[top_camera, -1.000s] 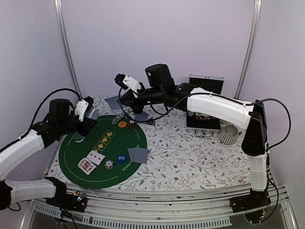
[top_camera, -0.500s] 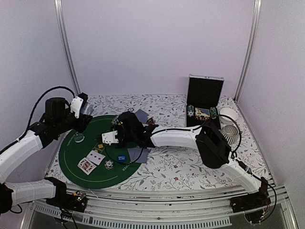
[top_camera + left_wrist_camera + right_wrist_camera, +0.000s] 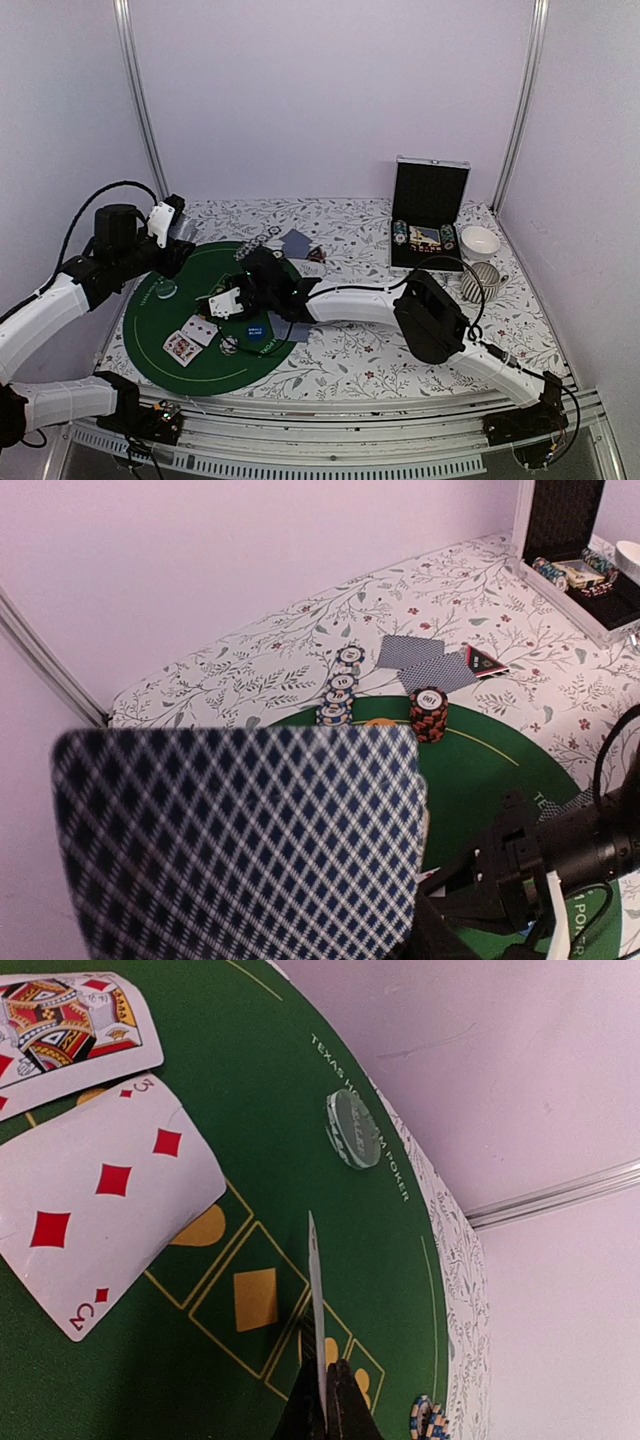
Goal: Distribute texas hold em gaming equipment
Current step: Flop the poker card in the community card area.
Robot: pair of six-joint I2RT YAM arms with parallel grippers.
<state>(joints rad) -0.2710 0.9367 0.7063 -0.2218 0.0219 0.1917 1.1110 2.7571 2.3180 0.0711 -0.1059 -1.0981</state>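
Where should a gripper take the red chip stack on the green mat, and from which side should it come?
Probably by its round sides, low on the stack, coming straight down from above. It stands upright as a short column on the mat, so a low grip should keep the chips together. Nothing touches it, so the fingers have room on both sides.

The green mat [image 3: 400, 1280] looks matt and felt-like, the three of diamonds [image 3: 105, 1195] smooth, faintly glossy card, the case [image 3: 431, 160] rimmed in silver metal.
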